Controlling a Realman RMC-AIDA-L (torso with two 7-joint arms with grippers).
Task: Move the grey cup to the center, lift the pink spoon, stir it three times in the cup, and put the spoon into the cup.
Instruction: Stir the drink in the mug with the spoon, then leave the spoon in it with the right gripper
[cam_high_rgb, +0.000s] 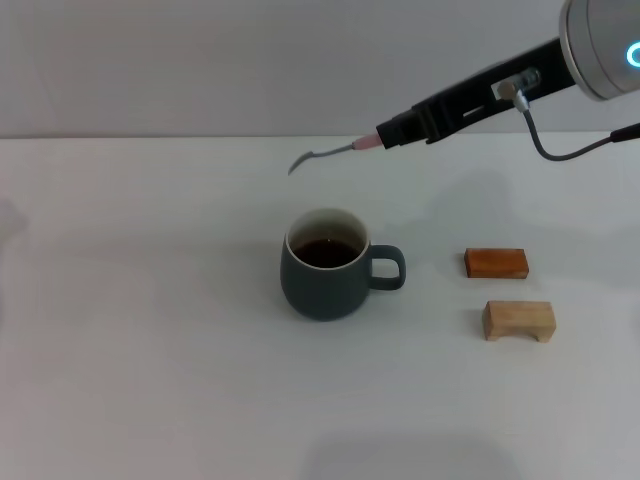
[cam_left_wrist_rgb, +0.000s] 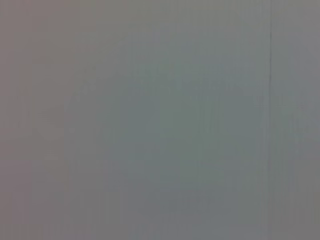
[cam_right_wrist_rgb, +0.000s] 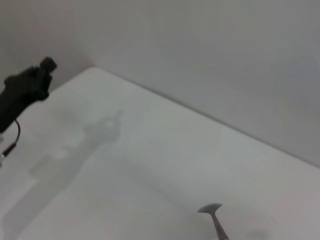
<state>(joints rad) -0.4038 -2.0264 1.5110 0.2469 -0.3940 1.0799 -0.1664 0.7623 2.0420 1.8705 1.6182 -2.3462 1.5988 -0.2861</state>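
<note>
Head view — right end effector (cam_high_rgb: 385, 139) pinches the pink spoon (cam_high_rgb: 325, 153) above the grey cup (cam_high_rgb: 325, 275).

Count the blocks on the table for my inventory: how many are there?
2. The orange-brown block lies just right of the mug; the light wooden block sits right in front of it. None looks hidden.

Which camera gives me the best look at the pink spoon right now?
Head view: the pink spoon shows whole, held in the right pincer above the grey cup. Right wrist shows only its bowl; left wrist shows nothing of it.
</note>
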